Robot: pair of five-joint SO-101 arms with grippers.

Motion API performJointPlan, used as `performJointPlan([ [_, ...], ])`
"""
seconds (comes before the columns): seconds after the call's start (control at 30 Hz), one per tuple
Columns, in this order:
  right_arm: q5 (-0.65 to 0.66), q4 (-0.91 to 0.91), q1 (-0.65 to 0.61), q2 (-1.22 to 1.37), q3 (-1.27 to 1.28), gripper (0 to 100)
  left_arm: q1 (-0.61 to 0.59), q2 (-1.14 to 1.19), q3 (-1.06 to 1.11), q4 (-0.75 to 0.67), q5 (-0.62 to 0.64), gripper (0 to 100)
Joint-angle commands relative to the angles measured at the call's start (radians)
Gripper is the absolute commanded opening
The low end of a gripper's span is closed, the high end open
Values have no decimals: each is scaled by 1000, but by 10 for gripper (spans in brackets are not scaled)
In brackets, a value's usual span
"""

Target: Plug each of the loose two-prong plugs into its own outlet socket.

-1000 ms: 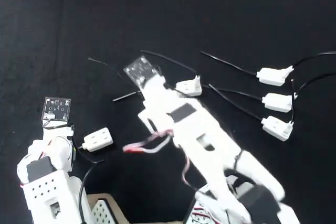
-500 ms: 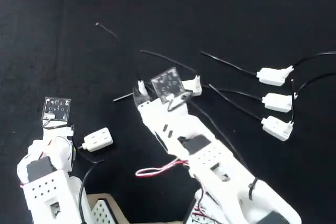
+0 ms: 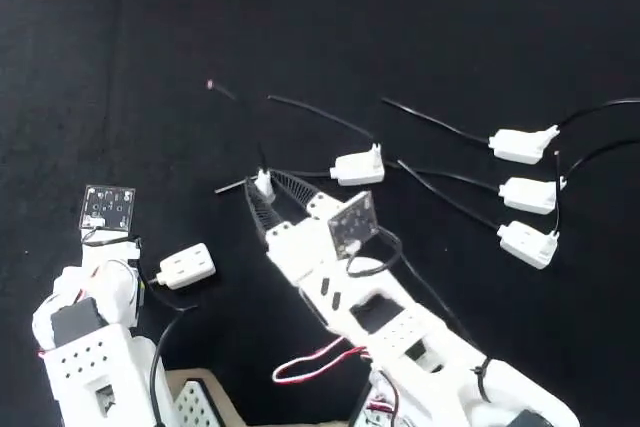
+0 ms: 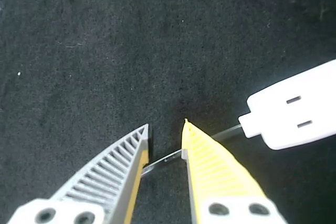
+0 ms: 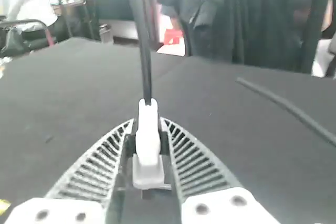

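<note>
My right gripper (image 3: pixel 258 188) is at mid-table, shut on a white two-prong plug (image 3: pixel 263 183). The plug (image 5: pixel 147 140) stands upright between the ribbed fingers, and its black cable (image 5: pixel 139 35) rises from it; the cable's free end (image 3: pixel 210 84) points to the far left. My left gripper (image 4: pixel 166 127) hangs open above the black cloth at the front left, with a thin wire crossing below its fingers. A loose white outlet socket (image 4: pixel 294 114) with two slots lies just beside it, also seen next to the left arm (image 3: pixel 90 307) as the outlet (image 3: pixel 186 265).
Another white outlet piece (image 3: pixel 358 167) with a black cable lies just beyond the right gripper. Three white outlets (image 3: pixel 530 193) with cables sit in a column at the right. The end of a black cable lies left of the held plug.
The right arm has risen and rolled its wrist, carrying the plug; the cable's free end swung along. The left arm has stayed still.
</note>
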Motion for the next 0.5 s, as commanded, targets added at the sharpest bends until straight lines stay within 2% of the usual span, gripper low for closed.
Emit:
performJointPlan([
  [0.0,0,35,-54,-25,-4,11,-12,-3,-7,9,-2,116],
  [0.27,-17,8,-112,-10,-1,11,-67,-3,-16,3,2,116],
  [0.47,-78,6,-130,174,-73,11,-67,-3,-21,5,35,116],
])
